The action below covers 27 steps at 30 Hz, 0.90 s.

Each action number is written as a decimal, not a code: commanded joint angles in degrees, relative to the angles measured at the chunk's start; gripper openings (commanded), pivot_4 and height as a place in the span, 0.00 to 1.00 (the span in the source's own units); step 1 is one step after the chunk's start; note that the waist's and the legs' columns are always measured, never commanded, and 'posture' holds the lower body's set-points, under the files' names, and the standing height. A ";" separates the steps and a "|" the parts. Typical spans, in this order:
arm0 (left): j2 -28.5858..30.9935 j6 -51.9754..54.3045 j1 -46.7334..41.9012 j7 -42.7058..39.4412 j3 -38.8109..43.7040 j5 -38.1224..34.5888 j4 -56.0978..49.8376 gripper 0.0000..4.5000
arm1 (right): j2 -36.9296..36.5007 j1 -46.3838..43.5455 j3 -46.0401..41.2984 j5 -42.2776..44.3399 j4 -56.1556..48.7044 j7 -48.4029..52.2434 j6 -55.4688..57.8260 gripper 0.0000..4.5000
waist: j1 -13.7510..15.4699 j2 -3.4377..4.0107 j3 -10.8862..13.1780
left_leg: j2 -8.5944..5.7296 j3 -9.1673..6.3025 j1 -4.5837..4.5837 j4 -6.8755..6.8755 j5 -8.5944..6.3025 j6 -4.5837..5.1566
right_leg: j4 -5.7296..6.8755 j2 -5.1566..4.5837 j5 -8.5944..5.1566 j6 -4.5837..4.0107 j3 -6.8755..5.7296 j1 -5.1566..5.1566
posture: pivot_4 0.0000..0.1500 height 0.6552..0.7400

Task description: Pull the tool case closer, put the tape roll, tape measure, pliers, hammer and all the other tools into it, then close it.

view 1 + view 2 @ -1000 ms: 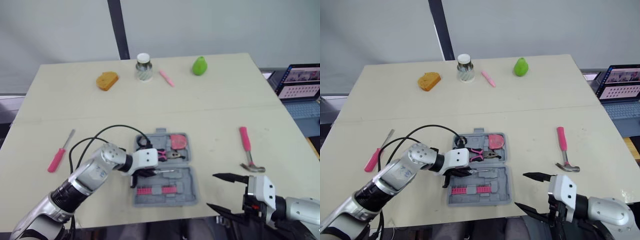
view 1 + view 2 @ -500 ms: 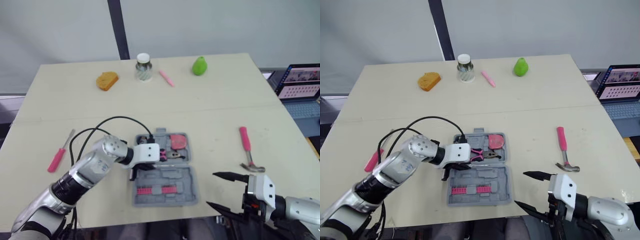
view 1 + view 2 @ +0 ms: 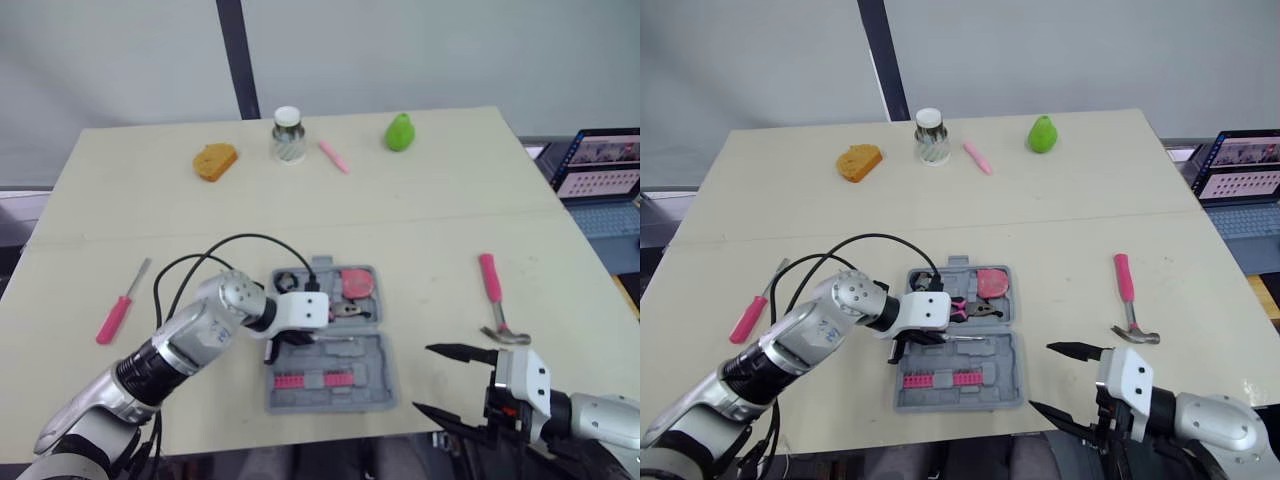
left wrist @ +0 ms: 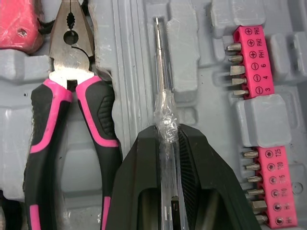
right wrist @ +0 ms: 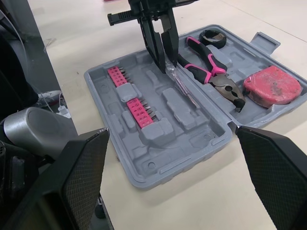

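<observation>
- Left wrist view: the left gripper [image 4: 168,130] is clamped on a clear-handled slim screwdriver [image 4: 160,72]. Its two black fingers [image 4: 136,165] press on the see-through handle, and the thin metal shaft points out ahead over the case.
- The open grey plastic tool case [image 3: 345,352] lies at the middle of the pale table [image 3: 420,220], near the front edge.
- The screwdriver's shaft runs along the ridge between the case's two halves. I cannot tell whether its tip touches the plastic.
- Just beside the shaft, the pink-and-black-handled pliers [image 4: 72,96] lie in their moulded slot in the farther half of the case.
- That half also holds the red tape measure [image 3: 355,282] and the black tape roll [image 5: 212,37].
- Two pink strips of screwdriver bits [image 4: 249,57] sit in the nearer half.
- The pink-handled claw hammer [image 3: 495,300] lies on the table, well to the right of the case.
- A pink-handled screwdriver [image 3: 120,310] lies on the table, well to the left of the case.
- The right gripper [image 3: 1041,378] hangs at the table's front right corner with its fingers [image 5: 86,177] spread wide, gripping nothing.
- Along the far edge stand a brown bread-like lump [image 3: 214,160], a white-lidded glass jar [image 3: 287,135], a pink pen [image 3: 333,156] and a green pear [image 3: 400,131].
</observation>
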 commanded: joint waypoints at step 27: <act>0.00 3.13 0.18 -0.76 -0.87 0.24 -1.34 0.01 | 0.80 0.85 -0.94 0.35 -2.06 -0.70 -0.26 1.00 | -0.01 0.00 -0.01 | 0.00 0.00 0.00 0.05 0.00 0.00 | 0.04 0.00 0.00 0.00 0.01 0.01 | 1.00 0.99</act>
